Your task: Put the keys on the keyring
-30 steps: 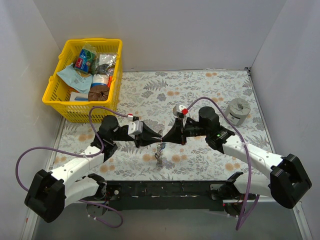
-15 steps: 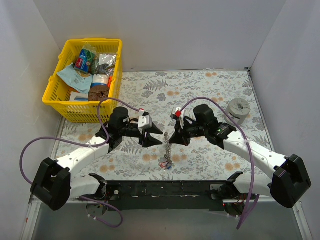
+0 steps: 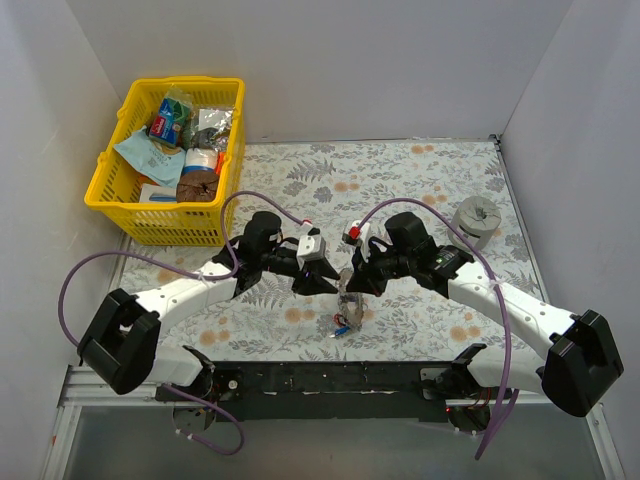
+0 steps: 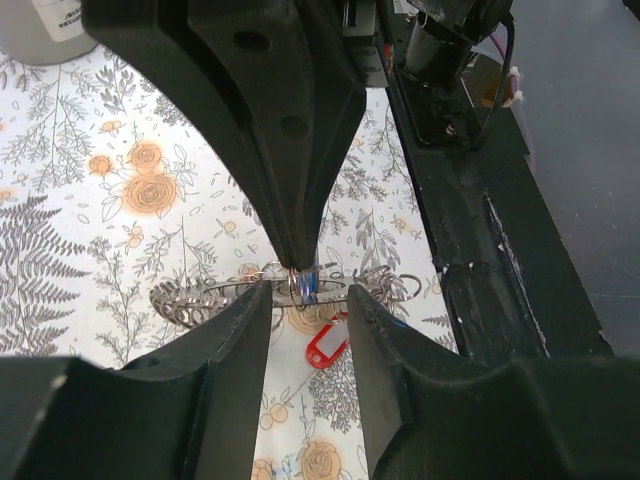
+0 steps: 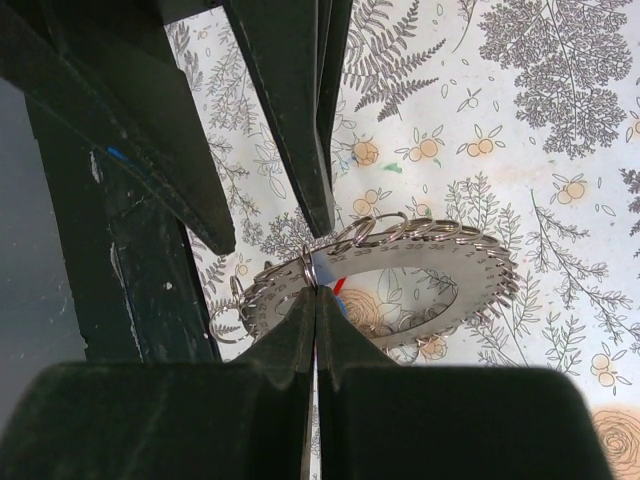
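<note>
The keyring (image 3: 352, 305) is a flat silvery ring whose rim carries many small split rings. It hangs tilted just above the floral mat between my two grippers. My right gripper (image 3: 350, 283) is shut on one small ring at its rim, as the right wrist view (image 5: 315, 290) shows, with the keyring (image 5: 440, 262) spreading out beyond it. A blue key (image 4: 308, 287) hangs at that pinch and a red key (image 4: 325, 347) lies below. My left gripper (image 4: 308, 297) is open, with both fingertips just short of the keyring's rim (image 4: 205, 297), facing the right gripper's tips (image 4: 297, 262).
A yellow basket (image 3: 120, 195) full of packets stands at the back left. A squat grey cylinder (image 3: 475, 220) sits at the right. The black base rail (image 3: 330, 375) runs along the near edge, close under the keys (image 3: 340, 325). White walls enclose the table.
A second ago the grippers met tip to tip; they parted, and the left arm has swung right to close in again. The keyring and keys now hang lower and further right.
</note>
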Available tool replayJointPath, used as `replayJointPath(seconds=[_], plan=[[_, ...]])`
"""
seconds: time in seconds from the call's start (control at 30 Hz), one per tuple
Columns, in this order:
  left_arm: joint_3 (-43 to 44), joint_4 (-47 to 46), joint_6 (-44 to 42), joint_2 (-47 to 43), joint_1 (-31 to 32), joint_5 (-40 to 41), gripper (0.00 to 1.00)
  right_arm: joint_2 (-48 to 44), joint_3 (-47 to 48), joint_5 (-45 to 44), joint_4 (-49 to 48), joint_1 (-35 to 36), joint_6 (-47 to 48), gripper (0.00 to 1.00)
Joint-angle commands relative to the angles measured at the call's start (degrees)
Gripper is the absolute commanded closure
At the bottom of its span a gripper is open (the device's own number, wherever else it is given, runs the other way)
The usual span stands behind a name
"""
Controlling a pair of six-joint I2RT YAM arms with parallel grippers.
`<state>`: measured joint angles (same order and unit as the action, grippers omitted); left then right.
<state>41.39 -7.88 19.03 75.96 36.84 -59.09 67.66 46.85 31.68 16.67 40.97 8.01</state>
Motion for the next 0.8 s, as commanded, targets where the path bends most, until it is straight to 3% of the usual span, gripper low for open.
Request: replayJointPath(seconds=[0.0, 0.77], plan=[[3.1, 1.4, -1.4, 0.9, 1.6, 0.3, 0.65, -1.0, 2.9, -0.7, 0.7, 0.2, 1.5, 0.99], [6.1, 2.3, -0.6, 5.2, 3.9, 4.1, 0.78, -3.0, 1.7, 1.0, -2.7, 0.2, 0.3, 0.99]])
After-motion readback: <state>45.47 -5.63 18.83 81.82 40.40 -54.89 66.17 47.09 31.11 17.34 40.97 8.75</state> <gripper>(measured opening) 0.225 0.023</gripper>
